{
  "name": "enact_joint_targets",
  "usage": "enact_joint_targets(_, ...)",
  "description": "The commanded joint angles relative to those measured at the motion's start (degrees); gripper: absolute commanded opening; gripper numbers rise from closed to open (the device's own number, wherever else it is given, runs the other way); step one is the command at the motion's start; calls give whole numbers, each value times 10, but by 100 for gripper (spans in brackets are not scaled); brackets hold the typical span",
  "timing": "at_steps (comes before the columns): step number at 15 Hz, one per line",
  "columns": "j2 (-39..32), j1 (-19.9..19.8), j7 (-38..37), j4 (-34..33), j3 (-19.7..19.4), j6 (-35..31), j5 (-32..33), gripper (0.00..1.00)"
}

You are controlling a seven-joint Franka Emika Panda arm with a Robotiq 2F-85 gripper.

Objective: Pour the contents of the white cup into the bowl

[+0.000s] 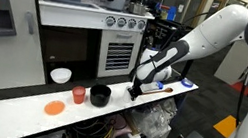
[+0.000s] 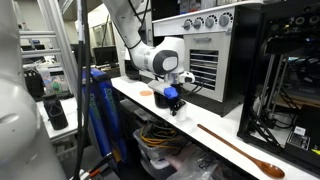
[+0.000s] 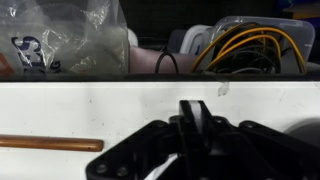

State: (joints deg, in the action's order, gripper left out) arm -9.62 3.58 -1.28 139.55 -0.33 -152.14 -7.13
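On counter [image 1: 17,102], blk bowl [image 1: 99,95] sits just beside claw [image 1: 135,89], fingers pinched on white cup.

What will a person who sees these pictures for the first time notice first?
The big white robot arm reaches down to the long white counter, its gripper shut close to the surface. Near it stand a black bowl and a salmon-red cup, and a long wooden spoon lies farther along the counter.

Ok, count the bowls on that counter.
2: the white bowl set farther back; the black bowl in front, beside the red cup. The arm could hide more.
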Motion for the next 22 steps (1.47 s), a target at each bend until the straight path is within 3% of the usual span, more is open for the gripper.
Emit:
enact_joint_targets(1, -8, -14, 14, -3, 9, -12, -2, 36)
enact_joint_targets(7, 17, -8, -2, 8, 5, 0, 22, 76)
enact_joint_targets(10, 71, 2, -55, 20, 3, 38, 56, 97)
enact_joint_targets(16, 246, 20, -58, 33, 40, 156, 2, 100)
enact_joint_targets(22, 379, 48, -89, 31, 83, 189, 2, 100)
